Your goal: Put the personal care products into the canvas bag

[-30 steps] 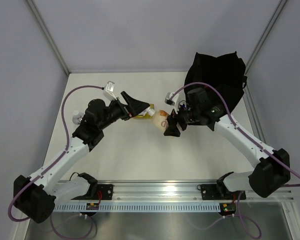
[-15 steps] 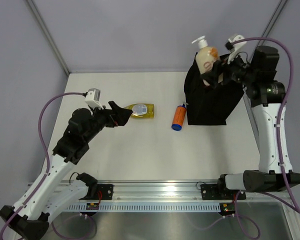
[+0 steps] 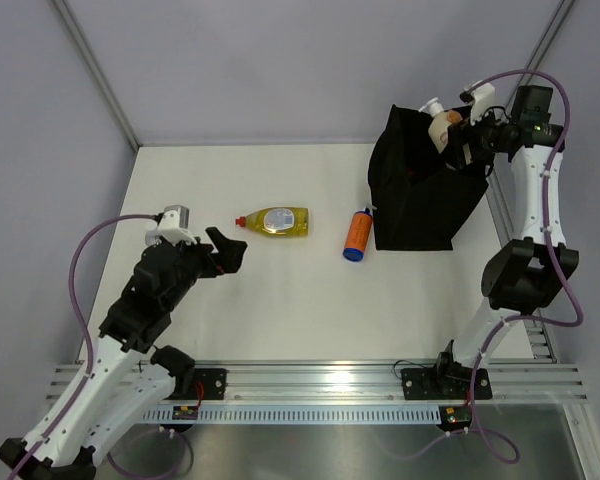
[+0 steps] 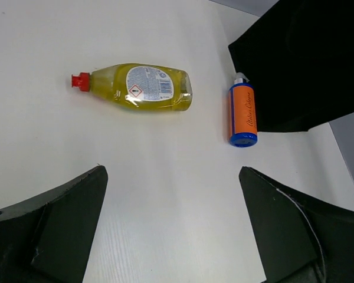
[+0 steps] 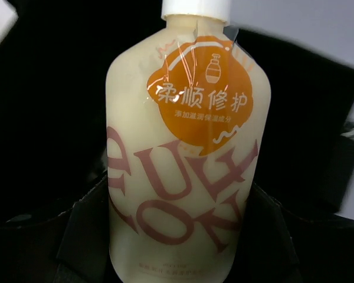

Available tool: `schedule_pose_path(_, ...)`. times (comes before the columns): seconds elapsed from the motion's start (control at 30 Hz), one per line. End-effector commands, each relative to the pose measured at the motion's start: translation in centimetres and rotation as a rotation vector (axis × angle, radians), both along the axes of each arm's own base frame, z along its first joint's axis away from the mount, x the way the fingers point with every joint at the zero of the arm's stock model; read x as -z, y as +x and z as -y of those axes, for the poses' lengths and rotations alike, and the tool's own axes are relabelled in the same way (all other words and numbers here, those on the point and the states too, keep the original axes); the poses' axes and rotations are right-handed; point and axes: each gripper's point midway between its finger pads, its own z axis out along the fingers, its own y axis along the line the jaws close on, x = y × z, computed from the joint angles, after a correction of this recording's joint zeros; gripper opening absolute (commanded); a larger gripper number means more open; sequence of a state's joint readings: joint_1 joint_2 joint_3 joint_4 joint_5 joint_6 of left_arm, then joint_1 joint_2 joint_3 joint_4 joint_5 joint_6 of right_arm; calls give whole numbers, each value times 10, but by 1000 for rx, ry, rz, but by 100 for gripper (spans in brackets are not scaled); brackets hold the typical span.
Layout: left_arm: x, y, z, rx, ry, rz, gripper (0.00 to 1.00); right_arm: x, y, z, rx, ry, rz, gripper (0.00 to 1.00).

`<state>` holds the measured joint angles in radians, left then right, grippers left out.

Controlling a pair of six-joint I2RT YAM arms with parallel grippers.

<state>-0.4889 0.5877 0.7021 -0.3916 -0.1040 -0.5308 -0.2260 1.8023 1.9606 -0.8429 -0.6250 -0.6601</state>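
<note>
The black canvas bag [image 3: 420, 195] stands at the back right. My right gripper [image 3: 460, 145] is shut on the cream bottle [image 3: 442, 125], holding it in the bag's open mouth; the right wrist view shows the bottle [image 5: 186, 159] between the fingers [image 5: 85, 236] with black fabric behind. The clear yellow bottle with red cap [image 3: 277, 221] lies on its side mid-table, also in the left wrist view [image 4: 141, 87]. The orange bottle with blue cap [image 3: 356, 235] lies beside the bag, also in the left wrist view [image 4: 243, 114]. My left gripper [image 3: 230, 250] is open and empty, left of the yellow bottle.
The white table [image 3: 280, 300] has grey walls on the left, back and right. A metal rail [image 3: 320, 385] runs along the near edge. The other bottles are on the table.
My right gripper has lowered the cream bottle into the bag's mouth. My left gripper has drawn back from the yellow bottle towards the near left.
</note>
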Motion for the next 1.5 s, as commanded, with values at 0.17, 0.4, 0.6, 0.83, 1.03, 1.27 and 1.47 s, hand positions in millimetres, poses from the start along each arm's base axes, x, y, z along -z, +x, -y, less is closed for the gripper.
schedule_pose_path(0.17,23,-8,-37,-174,27,-28,99,-5,-28,-27,-321,-89,23,0)
schedule_pose_path(0.4,47,-8,-61,-380,-32,-134,99,29,12,-6,-93,-105,-81,38)
schedule_pose_path(0.6,68,-8,-78,-529,-16,-233,99,22,16,1,-1,-80,-107,80)
schedule_pose_path(0.83,64,-5,-94,-622,44,-235,99,-43,1,-7,60,-7,19,99)
schedule_pose_path(1.03,69,4,-115,-737,173,-239,99,-120,-36,-33,3,71,162,99)
schedule_pose_path(1.27,61,44,-122,-750,348,-227,99,-154,-126,-98,-259,285,220,99)
schedule_pose_path(1.47,84,69,-140,-761,389,-284,99,-138,-186,-132,-411,405,236,99)
